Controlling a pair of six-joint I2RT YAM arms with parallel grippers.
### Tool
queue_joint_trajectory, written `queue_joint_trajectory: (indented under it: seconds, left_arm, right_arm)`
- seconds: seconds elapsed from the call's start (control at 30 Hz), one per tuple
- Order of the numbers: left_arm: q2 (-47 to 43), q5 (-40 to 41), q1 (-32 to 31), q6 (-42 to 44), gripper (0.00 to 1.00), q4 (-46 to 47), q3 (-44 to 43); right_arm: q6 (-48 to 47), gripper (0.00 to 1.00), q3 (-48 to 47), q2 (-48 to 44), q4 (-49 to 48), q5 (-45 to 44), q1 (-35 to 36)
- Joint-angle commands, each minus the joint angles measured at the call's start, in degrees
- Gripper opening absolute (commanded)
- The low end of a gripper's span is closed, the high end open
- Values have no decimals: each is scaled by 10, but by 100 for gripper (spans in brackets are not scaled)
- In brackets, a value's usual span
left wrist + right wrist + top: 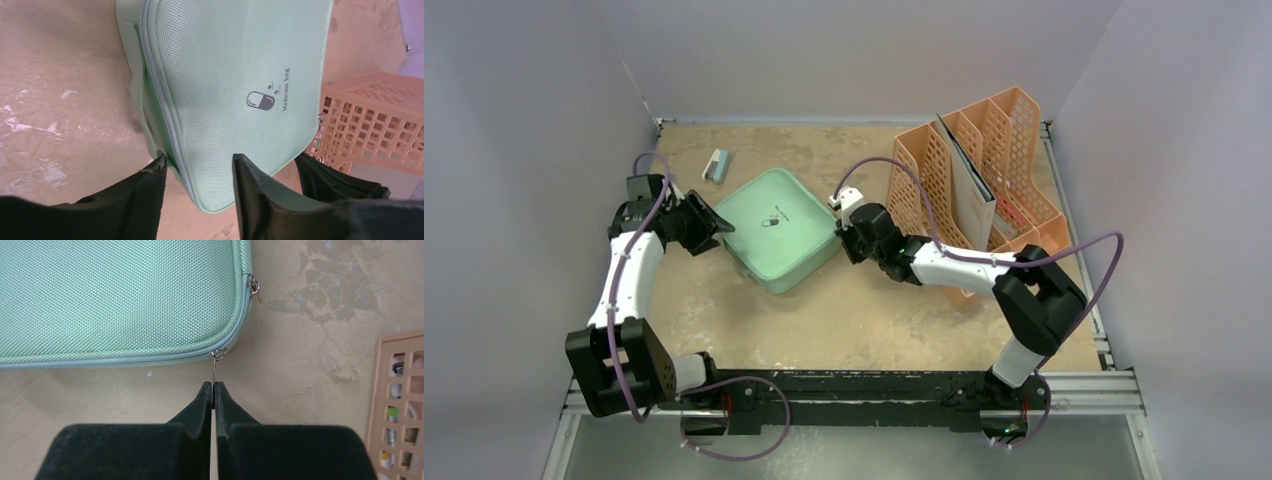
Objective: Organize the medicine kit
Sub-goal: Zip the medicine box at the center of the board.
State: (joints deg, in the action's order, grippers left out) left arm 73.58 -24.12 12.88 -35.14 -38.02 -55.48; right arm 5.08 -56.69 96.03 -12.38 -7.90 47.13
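The medicine kit (779,230) is a mint-green fabric case with a pill icon and lies flat on the table, its zip closed along the edges in view. My left gripper (719,228) is at its left corner. In the left wrist view the left gripper (198,160) is open, with the corner of the kit (235,75) between the spread fingers. My right gripper (844,235) is at the kit's right corner. In the right wrist view it (214,386) is shut on the thin metal zipper pull (215,367), beside the kit (115,295). A second slider (254,286) sits further along the zip.
A peach mesh file rack (984,190) stands at the back right, close behind the right arm, with a grey folder (969,190) in it. A small pale stapler (715,165) lies at the back left. Walls enclose the table on three sides.
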Motion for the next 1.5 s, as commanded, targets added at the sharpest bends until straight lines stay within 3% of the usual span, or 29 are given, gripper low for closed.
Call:
queue_joint_trajectory:
  seconds: [0.0,0.1,0.2,0.4,0.47,0.6,0.83,1.47]
  left_arm:
    - [-56,24,6,4,52,-16,-13]
    - [-78,5,5,2,54,-6,1]
    - [-84,-71,0,-22,48,34,30]
    - [-66,-129,-86,-96,39,140,80]
    - [-56,-121,-120,-116,38,164,104]
    - [-45,-97,-125,-139,34,180,153]
    - [-59,-1,-125,-101,34,143,205]
    - [-46,3,-125,-100,35,146,227]
  right_arm:
    - [52,0,6,-21,-10,5,34]
    - [76,0,-5,-18,1,22,52]
    - [92,0,-11,-15,6,35,68]
    - [96,0,-13,-21,7,34,85]
    - [84,0,-14,-20,12,6,85]
    - [43,0,-17,-22,39,-29,83]
    - [-22,0,-18,-21,43,-50,45]
    - [-64,0,-69,47,31,-65,-12]
